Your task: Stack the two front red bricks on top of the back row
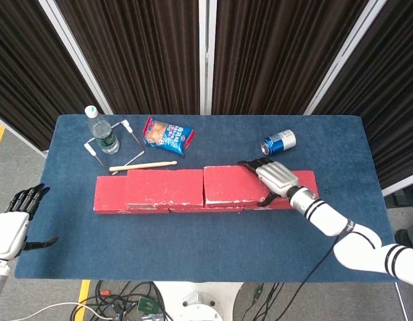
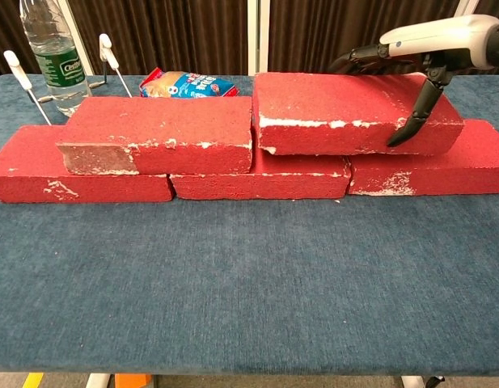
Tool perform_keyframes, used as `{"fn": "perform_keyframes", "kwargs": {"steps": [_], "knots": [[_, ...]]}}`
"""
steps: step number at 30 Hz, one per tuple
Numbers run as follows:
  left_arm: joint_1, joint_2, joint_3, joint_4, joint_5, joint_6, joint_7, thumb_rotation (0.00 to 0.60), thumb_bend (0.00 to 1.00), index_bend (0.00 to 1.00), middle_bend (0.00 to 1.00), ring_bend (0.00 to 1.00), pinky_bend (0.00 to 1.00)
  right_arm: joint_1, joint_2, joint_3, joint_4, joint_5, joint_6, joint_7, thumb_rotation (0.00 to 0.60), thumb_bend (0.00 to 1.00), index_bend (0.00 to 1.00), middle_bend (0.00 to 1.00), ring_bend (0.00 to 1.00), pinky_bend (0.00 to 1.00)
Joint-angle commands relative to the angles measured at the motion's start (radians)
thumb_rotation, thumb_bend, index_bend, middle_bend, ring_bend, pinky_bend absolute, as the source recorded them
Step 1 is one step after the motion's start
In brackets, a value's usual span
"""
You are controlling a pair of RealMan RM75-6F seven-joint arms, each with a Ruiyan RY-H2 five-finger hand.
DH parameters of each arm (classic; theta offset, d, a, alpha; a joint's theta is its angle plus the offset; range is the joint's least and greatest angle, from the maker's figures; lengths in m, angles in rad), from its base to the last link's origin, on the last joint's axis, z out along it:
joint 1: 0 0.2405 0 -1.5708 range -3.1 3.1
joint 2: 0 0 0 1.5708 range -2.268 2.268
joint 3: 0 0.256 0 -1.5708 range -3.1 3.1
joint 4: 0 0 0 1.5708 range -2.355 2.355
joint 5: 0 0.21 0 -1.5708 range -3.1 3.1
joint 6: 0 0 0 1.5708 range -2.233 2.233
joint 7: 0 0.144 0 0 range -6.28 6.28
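Gripping the upper right brick at centre right of the frame, the right hand has fingers over its far edge and thumb on its near face. The brick is held just above the bottom row, touching the upper left brick. The left hand, lower left, is spread and holds nothing.

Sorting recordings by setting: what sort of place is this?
Probably a robot lab or test room: a blue-clothed table before dark curtains, loose cables on the floor, and bricks laid out as props.
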Motion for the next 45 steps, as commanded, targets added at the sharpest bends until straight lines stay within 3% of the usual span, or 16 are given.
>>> {"fn": "perform_keyframes", "kwargs": {"steps": [1, 45], "knots": [[-0.001, -0.001, 0.002, 0.002, 0.004, -0.003, -0.004, 0.600, 0.05, 0.01, 0.00, 0.00, 0.00, 0.010, 0.002, -0.003, 0.004, -0.008, -0.008, 0.003, 0.600, 0.09, 0.00, 0.29, 0.11, 0.10], [-0.009, -0.012, 0.010, 0.027, 0.005, -0.034, -0.049, 0.600, 0.05, 0.01, 0.00, 0.00, 0.00, 0.060, -0.045, -0.034, 0.039, 0.107, -0.051, -0.069, 0.600, 0.10, 0.00, 0.28, 0.11, 0.10]]}}
